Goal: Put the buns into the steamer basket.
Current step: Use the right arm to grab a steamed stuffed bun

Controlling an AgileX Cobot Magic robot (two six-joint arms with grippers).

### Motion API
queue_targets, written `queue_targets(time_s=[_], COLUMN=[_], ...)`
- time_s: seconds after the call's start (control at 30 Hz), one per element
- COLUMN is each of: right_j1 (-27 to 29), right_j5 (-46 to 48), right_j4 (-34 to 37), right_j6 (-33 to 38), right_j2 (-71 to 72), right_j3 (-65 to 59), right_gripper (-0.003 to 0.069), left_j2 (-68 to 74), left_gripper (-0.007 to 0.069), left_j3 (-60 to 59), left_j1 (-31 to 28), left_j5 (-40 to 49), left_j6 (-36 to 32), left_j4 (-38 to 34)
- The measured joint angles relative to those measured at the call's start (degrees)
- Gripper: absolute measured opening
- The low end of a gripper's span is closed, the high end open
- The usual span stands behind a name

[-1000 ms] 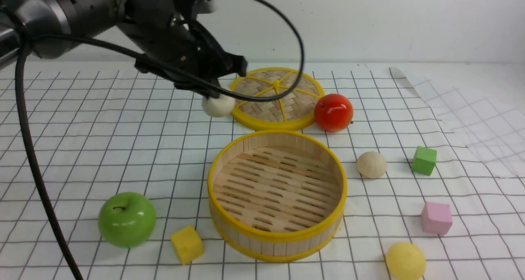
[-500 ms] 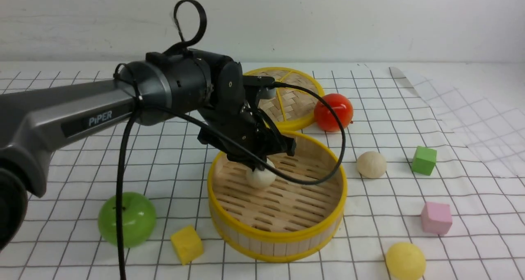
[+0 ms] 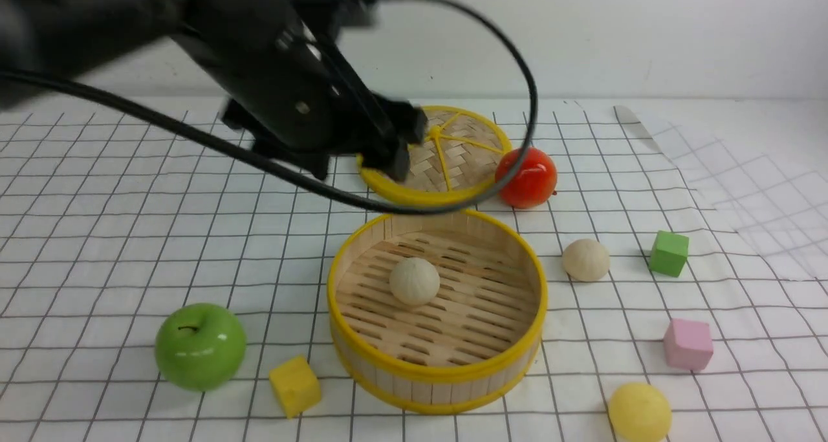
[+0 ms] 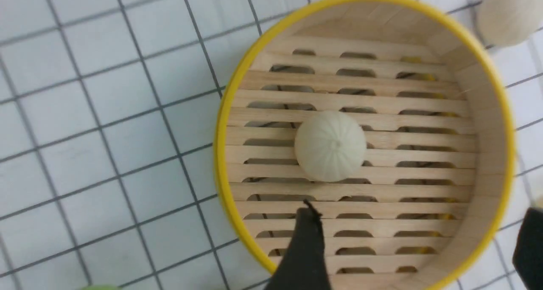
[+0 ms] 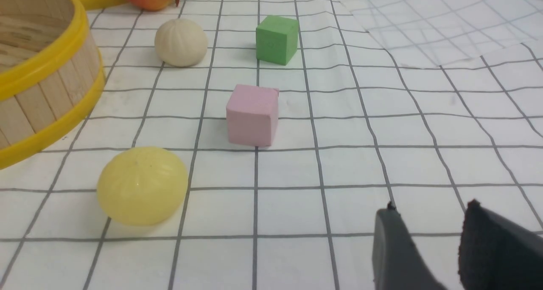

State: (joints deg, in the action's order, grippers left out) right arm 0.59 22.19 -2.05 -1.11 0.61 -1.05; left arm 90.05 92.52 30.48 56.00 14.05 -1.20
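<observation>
- Looking from the front, one white bun [image 3: 414, 281] sits in the basket [image 3: 436, 374]; the left pincer [image 3: 359, 167] hangs above.
- Left wrist: its jaws gape wide, holding nothing.
- Right wrist: the right pincer [image 5: 432, 243] is a bit open, empty, near the yellow bun [image 5: 142, 186]; a bad pinch could roll it away.

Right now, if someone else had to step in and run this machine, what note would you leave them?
Left gripper: open, empty, hovering over the steamer basket.
Right gripper: open, empty, low over the table, touching nothing.
Done: one cream bun lies on the basket's slatted floor.
Left to do: the other cream bun and the yellow bun, both on the table on the basket's right side, go in next.
</observation>
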Motion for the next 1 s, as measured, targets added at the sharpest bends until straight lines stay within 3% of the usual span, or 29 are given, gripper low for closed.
queue_targets(time_s=[0.1,0.27,0.43,0.47,0.53,0.7,1.0], right_j1=[0.0,0.0,0.0,0.0,0.0,0.0,0.0], right_j5=[0.0,0.0,0.0,0.0,0.0,0.0,0.0], right_j4=[0.0,0.0,0.0,0.0,0.0,0.0,0.0], right_j6=[0.0,0.0,0.0,0.0,0.0,0.0,0.0], right_j2=[0.0,0.0,0.0,0.0,0.0,0.0,0.0], right_j3=[0.0,0.0,0.0,0.0,0.0,0.0,0.0], right_gripper=[0.0239,0.0239,0.0239,0.0239,0.0239,0.0239,0.0239], left_j2=[-13.19,-31.83,-52.27,-57.28,-64.51,-78.63,-86.73], left_gripper=[0.0582,0.0428,0.0151,0.0063,-0.0007,-0.0013,-0.0013], left_j3=[0.05,-6.07,-24.41,-30.11,-38.57,-52.55,-54.32], left_j1=[0.0,-0.05,-0.05,-0.05,-0.05,-0.05,-0.05], left_j5=[3.53,6.83,5.01,4.04,2.65,-0.64,-1.31], left_j6=[1.67,3.38,7.39,9.96,13.64,21.9,23.3], left_j4=[2.38,4.53,4.67,5.28,6.37,7.62,8.32])
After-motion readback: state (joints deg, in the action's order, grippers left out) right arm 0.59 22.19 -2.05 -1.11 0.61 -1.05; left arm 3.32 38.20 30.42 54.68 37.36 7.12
